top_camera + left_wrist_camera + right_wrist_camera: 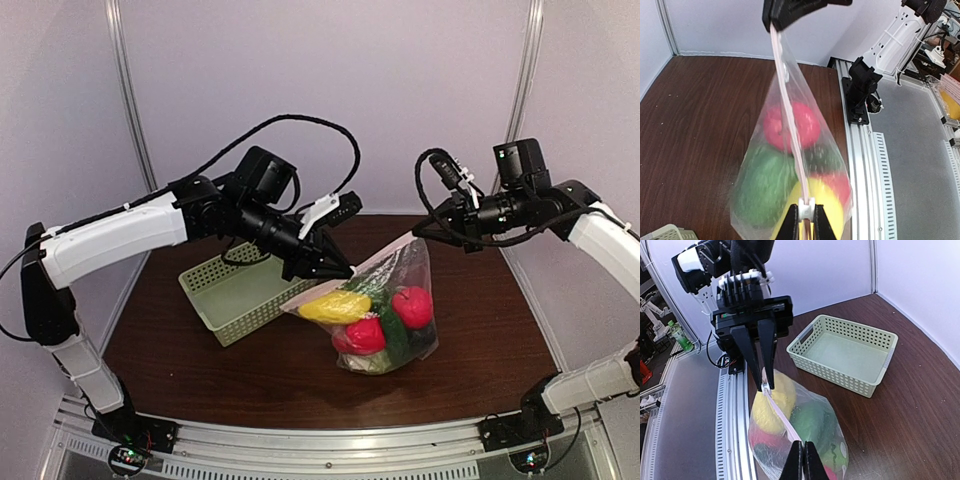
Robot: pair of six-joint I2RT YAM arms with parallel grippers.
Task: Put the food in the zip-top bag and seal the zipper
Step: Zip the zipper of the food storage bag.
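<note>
Left gripper (343, 268) and right gripper (420, 232) pinch the thin zipper (790, 125) of a floppy clear zip-top bag (408, 268). Round toy food (366, 334) fills it over the dark wood table (200, 350), with white walls (400, 80) around.

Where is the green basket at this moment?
In the top view, the empty basket lies left of centre on the table, close beside the hanging zip-top bag.
</note>
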